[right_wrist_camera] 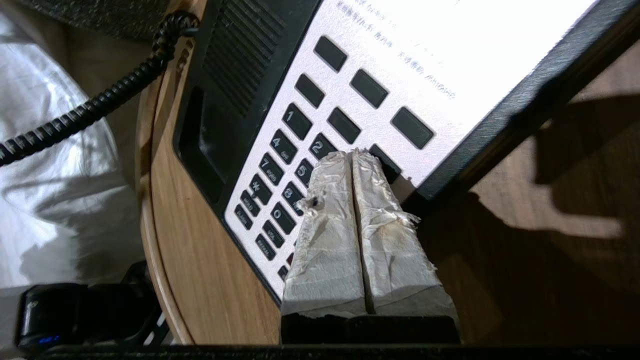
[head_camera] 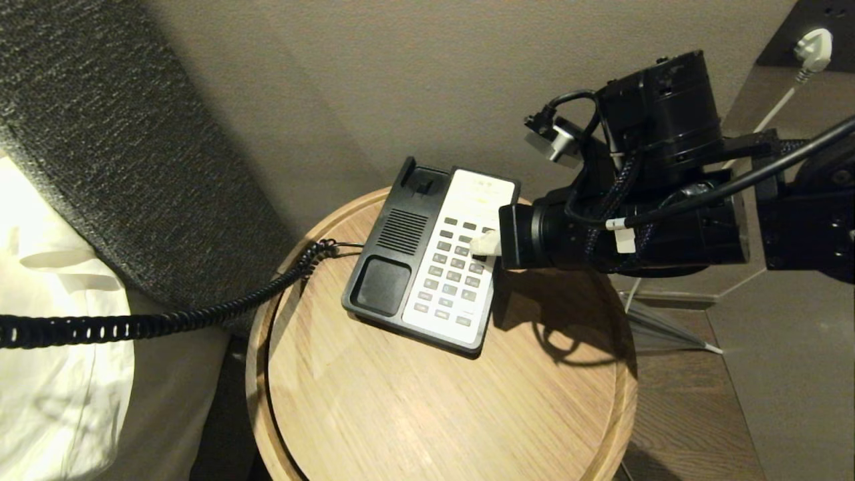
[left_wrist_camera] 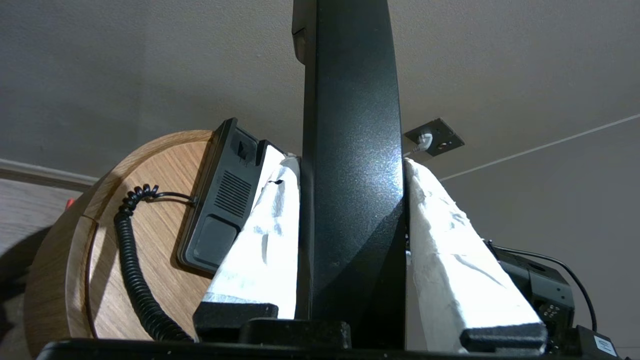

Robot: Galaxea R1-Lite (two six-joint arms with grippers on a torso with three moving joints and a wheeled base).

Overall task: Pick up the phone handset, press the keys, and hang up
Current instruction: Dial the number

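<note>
Clearly glossy black slim phone handset (left_wrist_camera: 350,150), coiled cord (head_camera: 167,321).

Glossy black phone handset (left_wrist_camera: 352,175) upright, off cradle, cord (head_camera: 153,324) trailing.

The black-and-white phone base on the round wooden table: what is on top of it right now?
Only the right claw, its taped fingers shut together, tips on the keypad of the phone base. The key beneath them is covered. The cradle lies empty; the left claw holds the glossy black handset.
</note>
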